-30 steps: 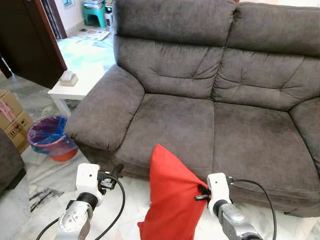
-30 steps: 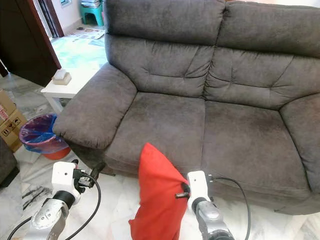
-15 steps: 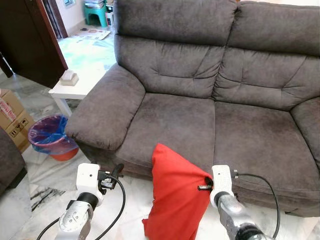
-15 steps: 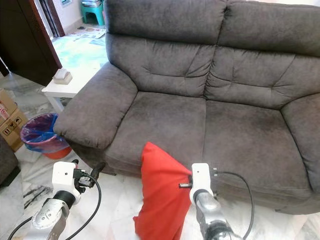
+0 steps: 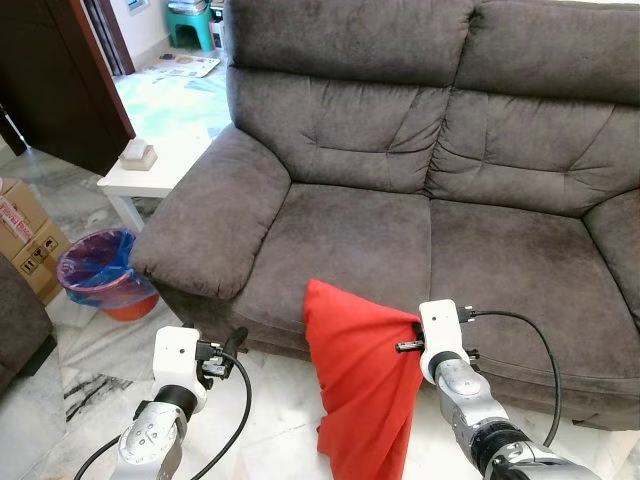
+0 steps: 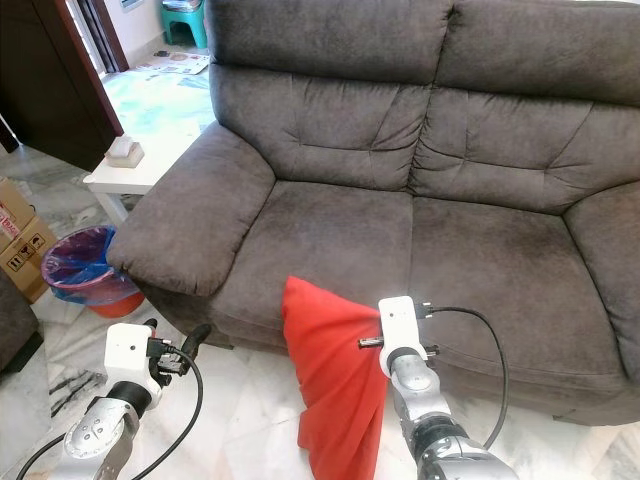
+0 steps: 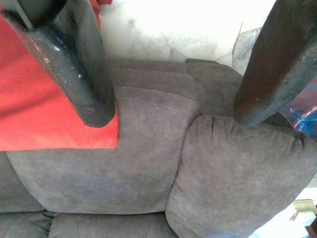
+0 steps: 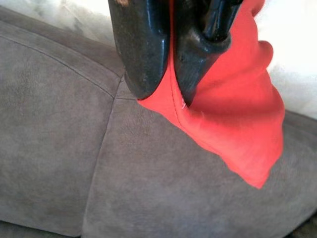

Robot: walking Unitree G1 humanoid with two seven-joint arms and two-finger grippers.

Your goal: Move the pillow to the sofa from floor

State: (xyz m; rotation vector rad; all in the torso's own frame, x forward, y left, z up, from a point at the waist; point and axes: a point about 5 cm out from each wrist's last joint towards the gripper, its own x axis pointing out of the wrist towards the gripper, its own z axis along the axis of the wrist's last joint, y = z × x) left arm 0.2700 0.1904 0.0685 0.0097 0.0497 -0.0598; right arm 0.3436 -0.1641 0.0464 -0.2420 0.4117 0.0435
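**Red pillow hanging at the sofa's front edge**

The pillow [image 5: 360, 385] hangs with its long axis close to upright, tilted a little: the top corner points up and toward the robot's left, over the front edge of the sofa [image 5: 400, 200], and the lower end points down at the floor [image 5: 260, 430]. It is plain red cloth, limp and creased, with folds that run from the pinched edge down its length. It is wide at the top and narrows toward the bottom. The lower end appears clear of the pale marbled floor, in front of the left seat cushion.

The right gripper [image 8: 166, 94] is clamped on the pillow's upper edge, its two black fingers [image 8: 143, 54] pressed together with red cloth and a seam between them. It is held just before the sofa's front edge, near the seam between the two seats.

The left gripper [image 7: 171, 116] is held low, its fingers [image 7: 81, 64] spread apart and holding nothing, pointing at the sofa's left armrest.
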